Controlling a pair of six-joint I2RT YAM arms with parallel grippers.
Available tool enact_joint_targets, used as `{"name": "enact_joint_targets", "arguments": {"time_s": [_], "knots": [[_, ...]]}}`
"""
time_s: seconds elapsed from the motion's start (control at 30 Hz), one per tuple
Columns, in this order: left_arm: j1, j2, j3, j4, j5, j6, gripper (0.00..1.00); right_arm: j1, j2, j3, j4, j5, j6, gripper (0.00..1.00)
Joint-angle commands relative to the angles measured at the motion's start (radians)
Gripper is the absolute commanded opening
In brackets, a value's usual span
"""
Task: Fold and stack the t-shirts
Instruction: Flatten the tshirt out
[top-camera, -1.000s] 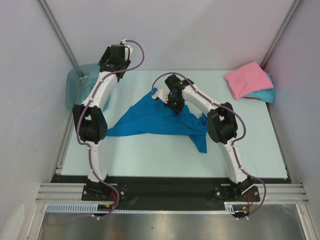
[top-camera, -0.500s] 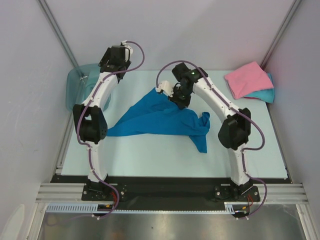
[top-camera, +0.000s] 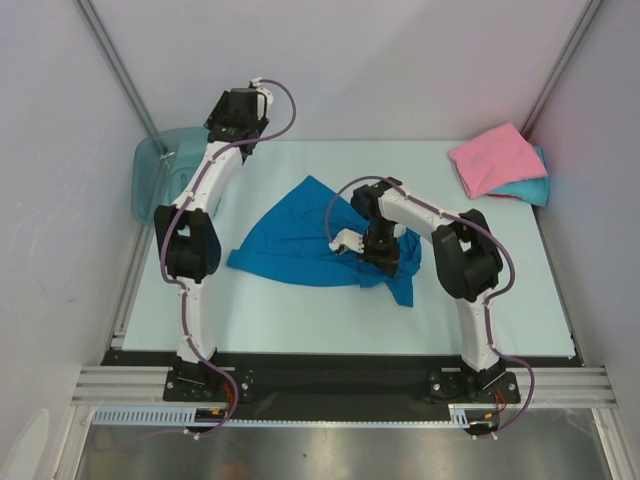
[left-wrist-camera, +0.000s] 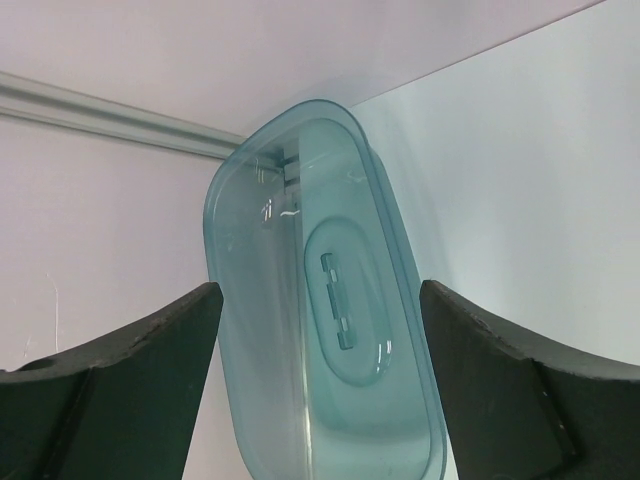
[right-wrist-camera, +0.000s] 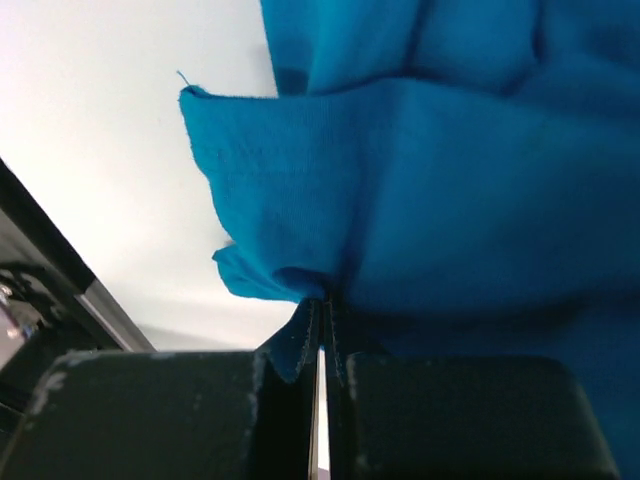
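Top view: deep blue t-shirt (top-camera: 300, 245) lies crumpled at the centre of the table (top-camera: 480, 300), right gripper (top-camera: 368, 255) at its right edge; pink t-shirt (top-camera: 488, 155) atop turquoise t-shirt (top-camera: 532, 190), far right. Left wrist: left gripper (left-wrist-camera: 320, 300) spread before teal bin (left-wrist-camera: 335, 340). Right wrist: fingers (right-wrist-camera: 150, 410) pinch blue cloth.

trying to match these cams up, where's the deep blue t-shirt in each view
Top external: deep blue t-shirt crumpled at centre, right gripper on its right side.
Left wrist: not in it; only the teal plastic bin.
Right wrist: fills the upper right, a fold pinched at bottom centre.
Shared landmark: the right gripper clamped on the shirt.
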Motion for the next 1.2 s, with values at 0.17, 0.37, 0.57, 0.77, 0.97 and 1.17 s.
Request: {"name": "enact_joint_targets", "arguments": {"time_s": [0.17, 0.37, 0.57, 0.77, 0.97, 1.17], "knots": [[-0.019, 0.01, 0.071, 0.03, -0.001, 0.041, 0.87, -0.002, 0.052, 0.002, -0.092, 0.032, -0.088, 0.59], [-0.021, -0.001, 0.034, 0.033, -0.001, 0.022, 0.87, -0.014, 0.081, 0.354, -0.176, -0.023, -0.065, 0.67], [-0.03, 0.004, 0.046, 0.035, -0.007, 0.015, 0.86, -0.004, 0.139, 0.627, -0.194, -0.055, -0.049, 0.66], [-0.035, 0.001, 0.043, 0.041, -0.018, 0.002, 0.87, -0.019, 0.22, 0.586, -0.044, -0.052, -0.023, 0.66], [-0.036, -0.019, 0.013, 0.039, -0.03, -0.009, 0.86, 0.004, 0.348, 0.672, 0.043, -0.072, 0.055, 0.66], [-0.036, -0.033, -0.021, 0.05, -0.038, -0.011, 0.86, 0.036, 0.352, 0.653, 0.099, -0.069, 0.072, 0.67]]}}
